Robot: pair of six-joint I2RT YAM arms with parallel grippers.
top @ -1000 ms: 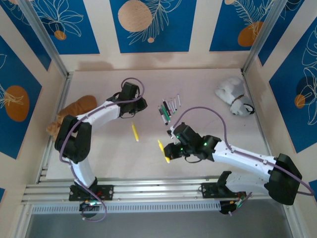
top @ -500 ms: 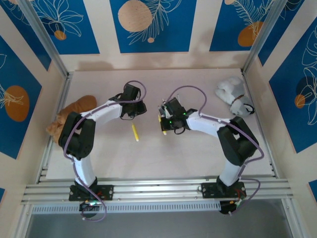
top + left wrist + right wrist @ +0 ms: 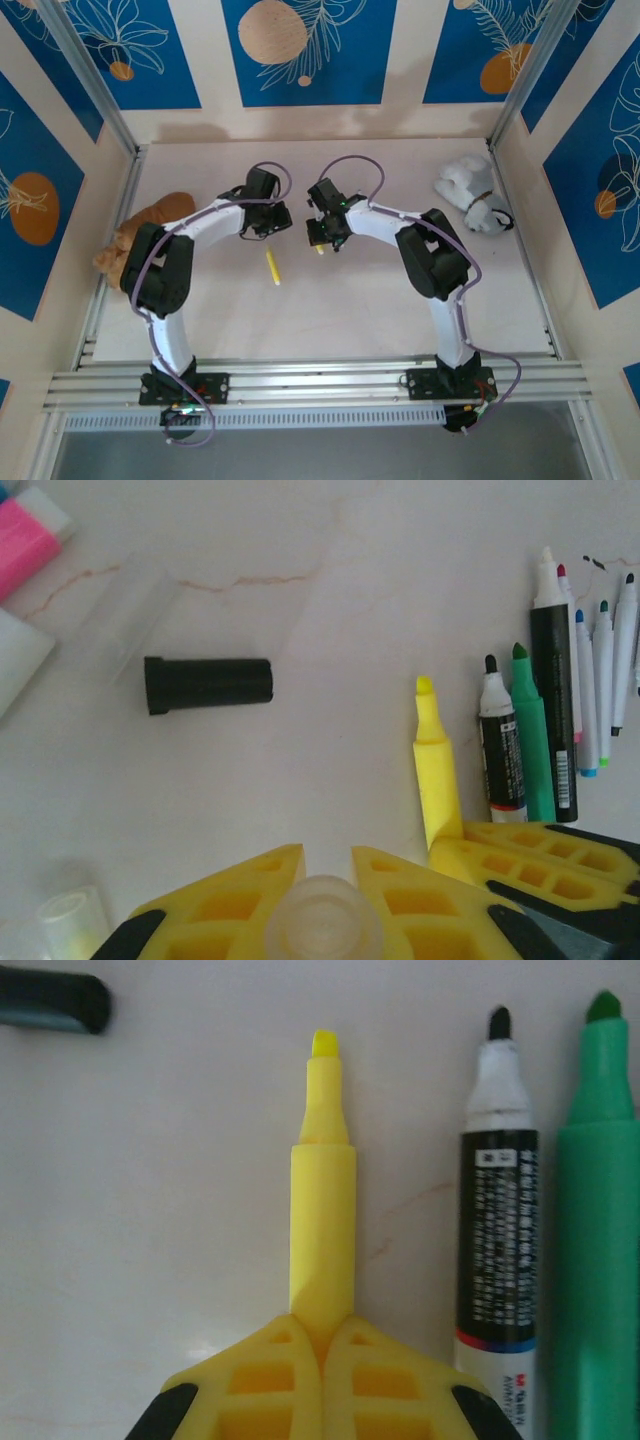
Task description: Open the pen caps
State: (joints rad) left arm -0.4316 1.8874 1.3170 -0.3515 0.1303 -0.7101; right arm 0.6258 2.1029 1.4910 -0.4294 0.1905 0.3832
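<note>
Left arm [image 3: 205, 223], right arm [image 3: 378, 222]: white shells, black joint housings. Thin purple cable [image 3: 268, 164] run along each arm, looped near wrist. Black bases [image 3: 175, 386] seen at near edge. Left fingers [image 3: 235, 905] moulded in yellow plastic, patterned with recessed pockets, black parts at outer corners. Right fingers [image 3: 265, 1385] made alike.
</note>
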